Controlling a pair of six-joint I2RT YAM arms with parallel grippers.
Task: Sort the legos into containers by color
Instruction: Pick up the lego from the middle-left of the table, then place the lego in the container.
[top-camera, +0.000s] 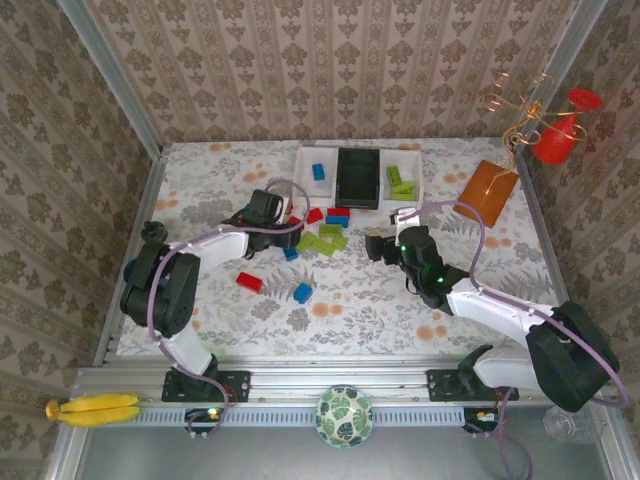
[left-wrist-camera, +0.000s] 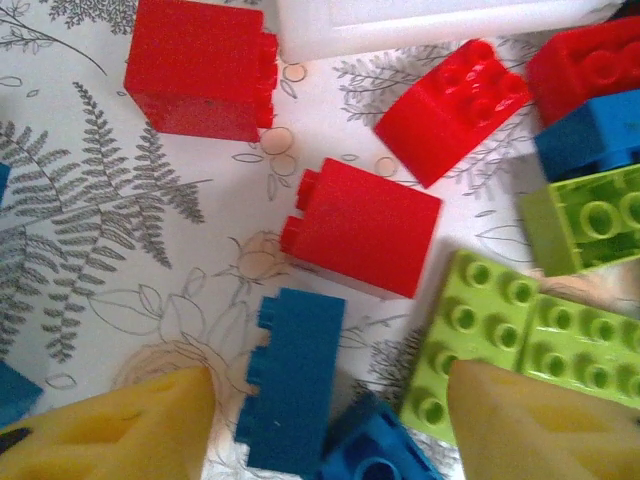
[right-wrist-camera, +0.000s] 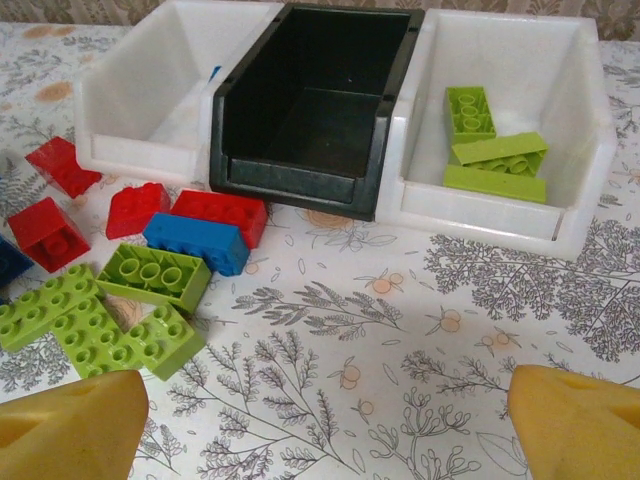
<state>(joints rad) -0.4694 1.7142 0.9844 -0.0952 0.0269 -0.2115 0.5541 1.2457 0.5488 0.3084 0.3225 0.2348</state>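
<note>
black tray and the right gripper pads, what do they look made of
Black tray: probably moulded plastic, semi-gloss; light sheens along its rim and front wall. Right gripper pads: likely foam or soft rubber, matte yellow; the surface looks finely pitted.

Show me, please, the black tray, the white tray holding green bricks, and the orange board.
black tray (right-wrist-camera: 290, 182): right wrist view, front wall.
white tray holding green bricks (right-wrist-camera: 480, 215): right wrist view, front wall.
orange board (top-camera: 487, 190): top external view, its middle.
</note>
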